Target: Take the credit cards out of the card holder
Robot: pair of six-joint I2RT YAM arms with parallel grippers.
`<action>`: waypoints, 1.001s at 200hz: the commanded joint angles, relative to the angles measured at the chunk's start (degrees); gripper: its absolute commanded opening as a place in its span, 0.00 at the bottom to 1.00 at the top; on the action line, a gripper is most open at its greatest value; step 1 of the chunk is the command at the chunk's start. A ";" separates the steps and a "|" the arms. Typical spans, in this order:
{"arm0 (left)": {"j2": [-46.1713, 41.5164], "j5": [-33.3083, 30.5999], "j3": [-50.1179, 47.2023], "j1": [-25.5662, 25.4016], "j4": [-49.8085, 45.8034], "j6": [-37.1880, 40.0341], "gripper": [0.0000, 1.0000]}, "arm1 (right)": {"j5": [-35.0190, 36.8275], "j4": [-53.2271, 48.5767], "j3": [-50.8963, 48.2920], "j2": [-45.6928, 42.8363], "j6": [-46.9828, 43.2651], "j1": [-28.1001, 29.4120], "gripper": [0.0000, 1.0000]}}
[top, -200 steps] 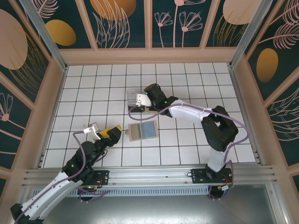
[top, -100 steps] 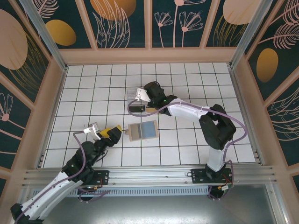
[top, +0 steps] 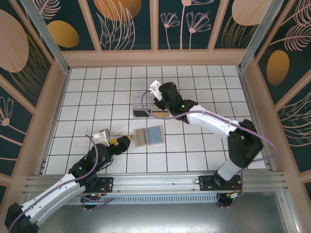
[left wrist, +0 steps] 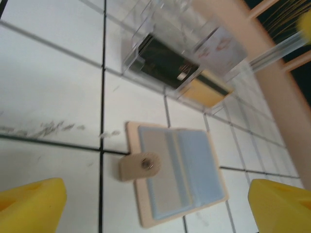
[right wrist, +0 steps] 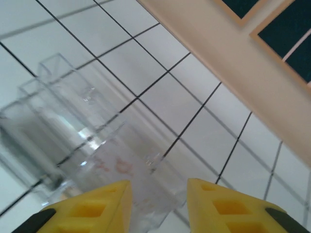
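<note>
Left gripper [left wrist: 155, 187]: my yellow fingers stand wide apart, low over the white tiled floor [top: 194, 145], holding nothing. The card holder [left wrist: 180, 170] lies flat and open just ahead of them, blue-grey lining up, its snap tab towards me. Right gripper [right wrist: 159, 184]: my fingers stand a little apart above the clear box [top: 141, 102], where a pale credit card [right wrist: 121, 167] with pink marks rests, blurred. A black block [left wrist: 163, 63] sits in the same box

Nothing is reading legibly. Pink marks are showing on the credit card [right wrist: 118, 167] just ahead of the right gripper [right wrist: 156, 188], too blurred to make out.
</note>
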 commanded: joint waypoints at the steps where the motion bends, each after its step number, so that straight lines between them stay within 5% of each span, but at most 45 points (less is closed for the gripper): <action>1: 5.69 4.57 1.92 0.42 2.81 -0.75 0.90 | -4.26 0.85 -7.37 -5.55 20.07 0.42 0.37; 75: 26.28 10.78 9.33 0.31 8.92 -4.19 0.45 | -11.98 8.64 -28.42 -14.32 43.47 1.91 0.32; 200: 46.23 9.79 18.08 -3.12 10.93 -2.89 0.36 | -17.47 15.77 -31.58 -3.01 49.01 5.11 0.24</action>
